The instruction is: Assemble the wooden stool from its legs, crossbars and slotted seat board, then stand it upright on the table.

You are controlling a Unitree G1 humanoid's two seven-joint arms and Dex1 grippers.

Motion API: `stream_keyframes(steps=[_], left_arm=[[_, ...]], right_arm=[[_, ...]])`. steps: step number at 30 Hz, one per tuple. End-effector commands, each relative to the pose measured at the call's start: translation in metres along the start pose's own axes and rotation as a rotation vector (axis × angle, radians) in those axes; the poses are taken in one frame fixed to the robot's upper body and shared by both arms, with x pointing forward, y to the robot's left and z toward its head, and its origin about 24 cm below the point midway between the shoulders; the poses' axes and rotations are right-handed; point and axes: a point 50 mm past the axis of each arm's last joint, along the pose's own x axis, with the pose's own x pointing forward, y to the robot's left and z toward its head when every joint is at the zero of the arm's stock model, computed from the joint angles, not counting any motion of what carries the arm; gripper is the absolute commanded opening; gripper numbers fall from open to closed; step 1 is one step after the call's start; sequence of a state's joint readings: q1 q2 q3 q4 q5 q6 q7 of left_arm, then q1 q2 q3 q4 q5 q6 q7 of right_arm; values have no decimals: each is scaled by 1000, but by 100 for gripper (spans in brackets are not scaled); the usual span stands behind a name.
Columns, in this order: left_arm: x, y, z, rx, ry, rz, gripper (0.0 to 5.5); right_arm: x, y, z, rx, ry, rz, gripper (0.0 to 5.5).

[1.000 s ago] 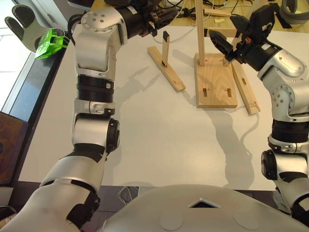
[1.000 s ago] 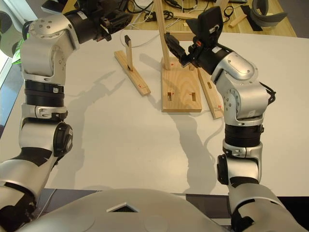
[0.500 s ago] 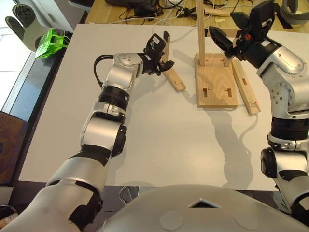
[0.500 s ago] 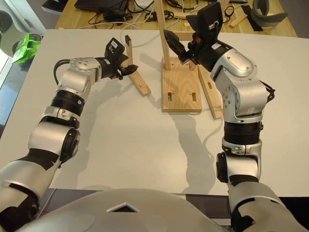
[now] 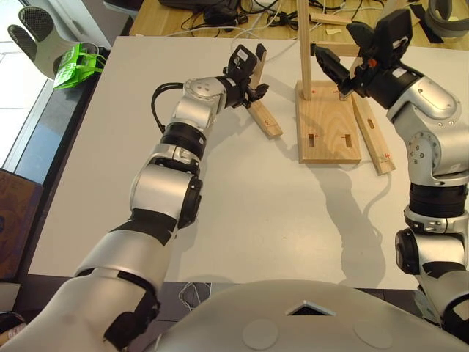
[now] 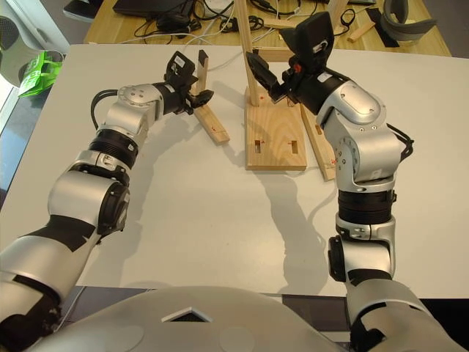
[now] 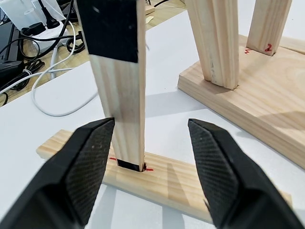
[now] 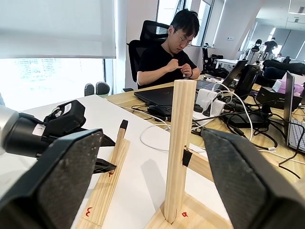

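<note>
The short crossbar (image 7: 119, 95) stands upright between the two fingers of my left gripper (image 7: 150, 143), with its black lower end sitting in the slot of a slotted leg (image 7: 167, 176) that lies flat on the white table (image 5: 220, 205), directly under this gripper. The left fingers are apart: one pad (image 7: 90, 167) is just beside the crossbar, perhaps touching it, I cannot tell, and the other pad (image 7: 214, 167) is clearly away from it, so nothing is clamped. Beyond the left gripper, toward my right arm, the slotted seat board (image 5: 328, 132) lies flat on the table, and a tall leg (image 5: 305, 44) stands upright in its far corner. In the left wrist view I see a second wooden piece (image 7: 267, 21) standing in the board near this leg. My right gripper (image 8: 150, 138) hangs above the far end of the board, just beside the tall leg, and its fingers are wide apart and hold nothing. From the right wrist camera, the tall leg appears in the gap between them but farther off, not touched. Below the right gripper, along the outer side of the board, one more leg (image 5: 372, 136) lies flat on the table. Past both grippers there is a wooden desk (image 5: 183, 18) with cables (image 5: 242, 15), and far outside my left arm a green object (image 5: 73, 62) sits off the table edge.
</note>
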State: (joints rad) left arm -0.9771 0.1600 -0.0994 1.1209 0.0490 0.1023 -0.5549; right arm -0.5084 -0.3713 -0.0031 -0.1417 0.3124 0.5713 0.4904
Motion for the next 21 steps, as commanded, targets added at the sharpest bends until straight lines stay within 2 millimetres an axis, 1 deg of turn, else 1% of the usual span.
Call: stream_keyframes(steps=[1, 7, 11, 17, 21], left_arm=[[4, -3, 10, 58, -13, -5, 285], [8, -9, 6, 68, -4, 1, 285], [11, -12, 12, 90, -33, 22, 285], [10, -5, 25, 160, -64, 93, 285], [10, -3, 26, 198, -52, 104, 285]], right_arm=[[-2, 0, -1, -13, 5, -5, 383], [-3, 1, -3, -15, 7, -7, 383], [-2, 3, -3, -13, 6, -6, 383], [-3, 4, -4, -8, 5, -6, 383], [-3, 4, -4, -4, 2, -8, 383]])
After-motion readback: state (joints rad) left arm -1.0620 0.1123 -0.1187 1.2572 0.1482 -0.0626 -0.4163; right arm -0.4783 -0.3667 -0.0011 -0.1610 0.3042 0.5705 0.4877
